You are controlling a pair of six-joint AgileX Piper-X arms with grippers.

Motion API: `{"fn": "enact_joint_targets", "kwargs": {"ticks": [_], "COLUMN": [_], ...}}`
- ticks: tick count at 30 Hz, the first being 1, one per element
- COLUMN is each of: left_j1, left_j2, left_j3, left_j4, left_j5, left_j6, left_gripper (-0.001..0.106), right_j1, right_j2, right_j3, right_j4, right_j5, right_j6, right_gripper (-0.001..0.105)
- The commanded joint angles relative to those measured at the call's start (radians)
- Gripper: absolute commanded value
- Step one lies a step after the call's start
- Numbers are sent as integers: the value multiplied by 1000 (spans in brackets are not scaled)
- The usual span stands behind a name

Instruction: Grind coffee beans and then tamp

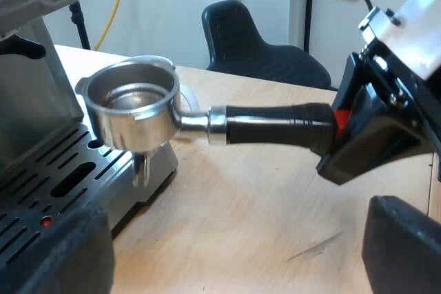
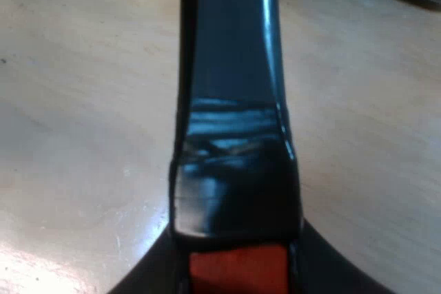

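One empty holder (image 1: 131, 101), right claw (image 2: 234, 270) clamped on its handle (image 1: 275, 123), left claw (image 1: 234, 256) agape; grinding pending: dock holder at machine (image 1: 34, 101).

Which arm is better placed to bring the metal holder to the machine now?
Right. The right gripper grips the metal holder by its handle, beside the espresso machine; the left gripper is open and empty.

Holder (image 1: 207, 123) over machine drip tray (image 1: 69, 163) edge, above table (image 1: 262, 204); right pincer (image 1: 342, 127) on handle end.
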Motion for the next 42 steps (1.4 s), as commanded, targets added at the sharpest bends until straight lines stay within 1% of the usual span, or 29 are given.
{"fn": "enact_joint_targets", "kwargs": {"ticks": [1, 5, 7, 9, 13, 16, 24, 31, 35, 37, 39, 42], "left_j1": [-6, -6, -6, -6, -6, -6, -6, -6, -6, -6, -6, -6], "left_j2": [-8, -8, -8, -8, -8, -8, -8, -8, -8, -8, -8, -8], "left_j3": [-8, -8, -8, -8, -8, -8, -8, -8, -8, -8, -8, -8], "left_j4": [-8, -6, -6, -6, -6, -6, -2, 65, 66, 66, 66, 69], "left_j5": [3, 3, 3, 3, 5, 5, 5, 5, 5, 5, 5, 5], "left_j6": [-9, -9, -9, -9, -9, -9, -9, -9, -9, -9, -9, -9], "left_gripper": [80, 80, 80, 80, 80, 80, 80, 80, 80, 80, 80, 80], "right_j1": [-1, -1, -3, -14, -41, -52, -52, -70, -93, -107, -116, -140], "right_j2": [-17, -17, -17, -17, -17, -17, -17, 4, 45, 74, 91, 121], "right_j3": [13, 44, 52, 68, 90, 115, 188, 213, 213, 213, 213, 213], "right_j4": [-70, -104, -113, -128, -169, -239, -333, -369, -390, -414, -429, -448], "right_j5": [40, 40, 16, -5, -11, -25, -42, -46, -83, -113, -136, -166], "right_j6": [-40, -48, -68, -74, -98, -157, -157, -155, -160, -184, -194, -194], "right_gripper": [0, 0, 0, 0, 0, 0, 0, 0, 0, 0, 0, 0]}}
